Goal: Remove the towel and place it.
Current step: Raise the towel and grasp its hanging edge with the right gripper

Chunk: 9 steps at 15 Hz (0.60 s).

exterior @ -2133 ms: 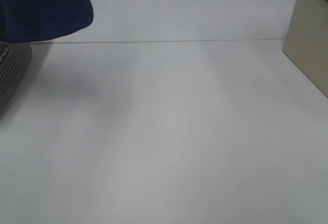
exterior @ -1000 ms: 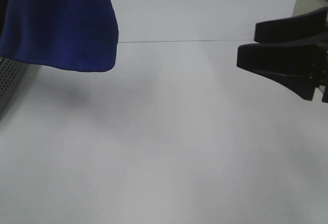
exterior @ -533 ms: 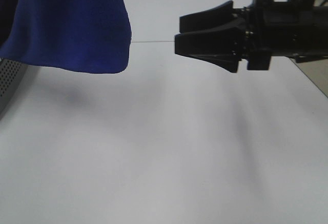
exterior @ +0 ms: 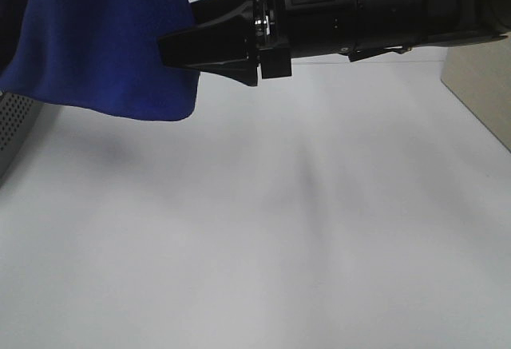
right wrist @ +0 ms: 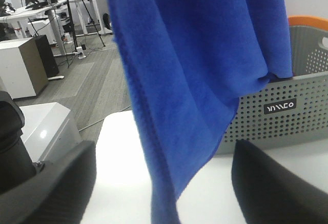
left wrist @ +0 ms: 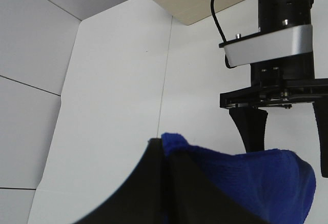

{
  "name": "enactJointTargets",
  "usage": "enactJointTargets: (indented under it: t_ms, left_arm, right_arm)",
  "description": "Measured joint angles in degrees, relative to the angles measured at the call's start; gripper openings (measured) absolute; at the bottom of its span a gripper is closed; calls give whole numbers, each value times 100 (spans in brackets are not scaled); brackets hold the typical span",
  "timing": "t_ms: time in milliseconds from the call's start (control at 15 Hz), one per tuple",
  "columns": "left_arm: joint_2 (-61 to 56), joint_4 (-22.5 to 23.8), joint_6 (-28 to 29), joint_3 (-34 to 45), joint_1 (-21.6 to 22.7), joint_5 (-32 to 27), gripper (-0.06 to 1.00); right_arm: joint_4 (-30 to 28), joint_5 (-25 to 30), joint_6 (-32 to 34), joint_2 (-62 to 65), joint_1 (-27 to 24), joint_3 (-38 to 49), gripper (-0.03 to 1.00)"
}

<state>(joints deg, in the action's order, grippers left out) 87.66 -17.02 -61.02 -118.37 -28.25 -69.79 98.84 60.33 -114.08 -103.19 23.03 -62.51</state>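
The towel (exterior: 104, 37) is being held aloft at far left, pinched in the left gripper (left wrist: 165, 155), while its hanging edge is being straddled by the wide-spread fingers of the right gripper (exterior: 180, 29), so a second grasp is seemingly being set up, with closing on the cloth needed next.

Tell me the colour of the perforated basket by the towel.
Grey, with an orange rim; the basket shows best in the right wrist view.

towel (exterior: 104, 37) hanging left above basket (exterior: 12, 125), right gripper (exterior: 176, 25) jaws astride its edge, table (exterior: 279, 229) below
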Motion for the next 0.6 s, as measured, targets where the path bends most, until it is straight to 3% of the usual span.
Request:
enactJointTargets:
  t_ms: [267, 467, 600]
  left_arm:
    - [0, 0, 0, 0, 0, 0, 0]
    - [0, 0, -6, 0, 0, 6, 0]
    - [0, 0, -6, 0, 0, 6, 0]
  right_arm:
    - [-756, -34, 264, -155, 6, -6, 72]
    - [-791, -149, 321, -155, 6, -6, 72]
    - [-487, -178, 189, -160, 6, -6, 72]
